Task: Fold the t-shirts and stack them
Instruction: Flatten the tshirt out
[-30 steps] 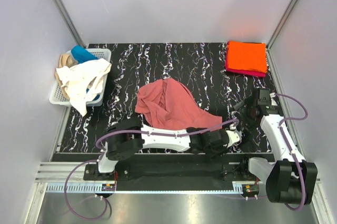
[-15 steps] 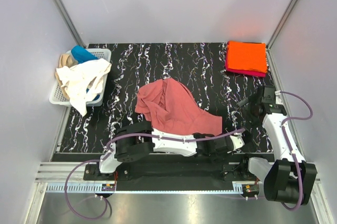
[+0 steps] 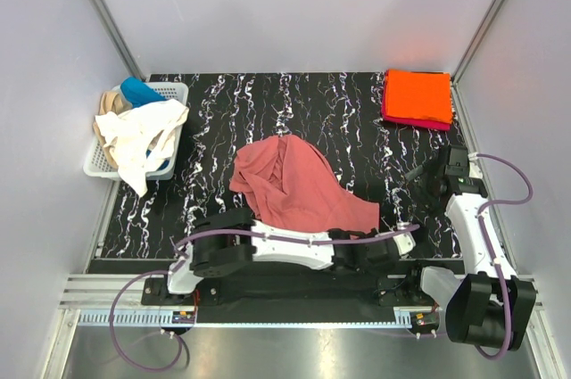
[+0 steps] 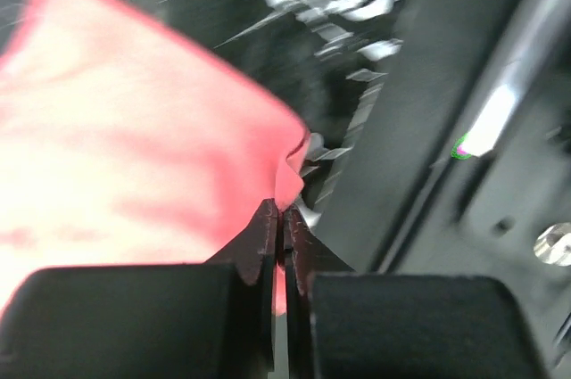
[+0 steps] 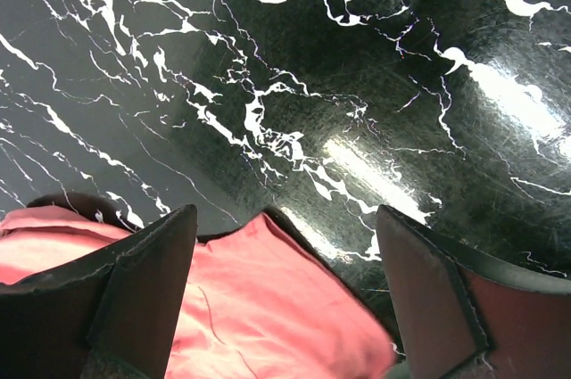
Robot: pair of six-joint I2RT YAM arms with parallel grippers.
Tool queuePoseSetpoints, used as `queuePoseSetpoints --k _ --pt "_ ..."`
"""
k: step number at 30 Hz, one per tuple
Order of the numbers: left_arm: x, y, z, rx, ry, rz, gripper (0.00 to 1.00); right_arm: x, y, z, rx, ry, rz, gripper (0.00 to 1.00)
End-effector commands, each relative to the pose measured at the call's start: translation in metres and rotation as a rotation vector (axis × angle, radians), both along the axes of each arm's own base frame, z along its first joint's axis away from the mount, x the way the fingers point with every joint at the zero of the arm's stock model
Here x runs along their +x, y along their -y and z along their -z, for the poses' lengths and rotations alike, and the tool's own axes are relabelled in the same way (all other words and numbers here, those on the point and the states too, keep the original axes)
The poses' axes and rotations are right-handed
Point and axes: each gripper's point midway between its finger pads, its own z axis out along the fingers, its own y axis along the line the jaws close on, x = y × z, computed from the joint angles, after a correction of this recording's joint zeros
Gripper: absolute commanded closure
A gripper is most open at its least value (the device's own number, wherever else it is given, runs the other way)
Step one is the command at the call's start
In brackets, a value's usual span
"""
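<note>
Top external view. Shows black marbled table (image 3: 357,111) with crumpled salmon-pink t-shirt (image 3: 299,183) at near centre. At far left, white basket (image 3: 174,91) with cream-white t-shirt (image 3: 138,134) draped over its rim, tan t-shirt (image 3: 110,101) and blue t-shirt (image 3: 138,89) inside. At far right corner, orange t-shirt (image 3: 417,94) folded square atop magenta t-shirt (image 3: 393,116). Left wrist view: left gripper (image 4: 279,210) pinched fully together on pink shirt's near right corner. Right wrist view: right gripper (image 5: 285,218) spread wide near that corner, gripping nothing.
</note>
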Motion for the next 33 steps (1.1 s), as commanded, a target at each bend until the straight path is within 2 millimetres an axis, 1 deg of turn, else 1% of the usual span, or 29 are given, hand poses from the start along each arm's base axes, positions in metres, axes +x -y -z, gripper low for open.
queuePoseSetpoints --k 1,2,3,4,5,6,7,8,9,10,11,12,13,14,15,16,17,18,19,20,21,22,23,25,26,27,29,30,33 --pt "0.036 -0.026 -0.123 -0.161 0.137 -0.158 1.00 0.015 0.002 -0.014 -0.013 0.051 -0.026 0.12" --pt "0.041 -0.036 -0.140 -0.173 0.155 -0.183 1.00 0.020 -0.007 -0.017 0.027 0.077 -0.064 0.13" --pt "0.048 -0.054 -0.155 -0.150 0.176 -0.214 1.00 0.023 -0.012 -0.017 0.045 0.086 -0.084 0.13" --pt "0.058 -0.070 -0.176 -0.158 0.228 -0.270 1.00 0.026 -0.019 -0.018 0.076 0.099 -0.113 0.14" --pt "0.063 -0.091 -0.214 -0.213 0.257 -0.310 1.00 0.028 -0.030 -0.020 0.126 0.113 -0.150 0.16" --pt "0.068 -0.116 -0.227 -0.190 0.287 -0.347 1.00 0.034 -0.035 -0.022 0.149 0.136 -0.166 0.16" --pt "0.078 -0.139 -0.247 -0.201 0.346 -0.413 1.00 0.037 -0.040 -0.023 0.180 0.150 -0.171 0.17" --pt "0.079 -0.168 -0.281 -0.272 0.365 -0.458 1.00 0.040 -0.052 -0.026 0.214 0.166 -0.207 0.17" --pt "0.082 -0.194 -0.289 -0.265 0.380 -0.503 1.00 0.047 -0.057 -0.028 0.221 0.180 -0.220 0.17" --pt "0.084 -0.228 -0.316 -0.337 0.398 -0.565 1.00 0.050 -0.066 -0.030 0.226 0.179 -0.231 0.17" --pt "0.085 -0.246 -0.324 -0.362 0.398 -0.594 1.00 0.053 -0.081 -0.030 0.197 0.171 -0.269 0.17" --pt "0.088 -0.266 -0.324 -0.368 0.395 -0.632 1.00 0.059 -0.096 -0.031 0.188 0.162 -0.302 0.16" --pt "0.086 -0.294 -0.339 -0.442 0.395 -0.665 1.00 0.063 -0.107 -0.032 0.195 0.155 -0.302 0.16" --pt "0.086 -0.308 -0.343 -0.471 0.397 -0.688 1.00 0.066 -0.126 -0.033 0.201 0.156 -0.339 0.16" --pt "0.088 -0.322 -0.339 -0.480 0.403 -0.719 1.00 0.073 -0.134 -0.026 0.213 0.132 -0.342 0.16" --pt "0.086 -0.345 -0.348 -0.538 0.410 -0.755 1.00 0.078 -0.143 -0.024 0.234 0.125 -0.326 0.17" --pt "0.086 -0.357 -0.351 -0.562 0.413 -0.777 1.00 0.085 -0.150 -0.022 0.235 0.131 -0.326 0.17" --pt "0.085 -0.366 -0.349 -0.578 0.414 -0.797 1.00 0.089 -0.164 -0.011 0.239 0.100 -0.341 0.17" --pt "0.083 -0.381 -0.355 -0.624 0.413 -0.814 1.00 0.093 -0.172 -0.006 0.256 0.091 -0.328 0.18" --pt "0.081 -0.386 -0.355 -0.638 0.411 -0.819 1.00 0.102 -0.182 -0.005 0.267 0.105 -0.335 0.19" --pt "0.080 -0.391 -0.354 -0.645 0.410 -0.820 1.00 0.106 -0.200 0.007 0.272 0.074 -0.362 0.19" --pt "0.078 -0.397 -0.356 -0.673 0.401 -0.820 1.00 0.113 -0.210 0.009 0.279 0.071 -0.366 0.19" --pt "0.077 -0.399 -0.353 -0.671 0.401 -0.818 1.00 0.127 -0.223 0.017 0.278 0.057 -0.379 0.19" --pt "0.076 -0.403 -0.351 -0.672 0.400 -0.818 1.00 0.133 -0.247 0.025 0.296 0.032 -0.407 0.20" --pt "0.076 -0.404 -0.349 -0.663 0.401 -0.815 1.00 0.145 -0.260 0.017 0.313 0.054 -0.418 0.20" --pt "0.075 -0.405 -0.347 -0.652 0.403 -0.814 1.00 0.149 -0.267 0.036 0.319 0.015 -0.410 0.20" --pt "0.075 -0.407 -0.345 -0.640 0.409 -0.817 1.00 0.157 -0.288 0.039 0.339 0.017 -0.436 0.21" --pt "0.076 -0.408 -0.344 -0.629 0.414 -0.818 1.00 0.169 -0.297 0.044 0.350 0.020 -0.437 0.21" --pt "0.076 -0.408 -0.344 -0.617 0.414 -0.815 1.00 0.181 -0.324 0.049 0.402 0.025 -0.459 0.20"
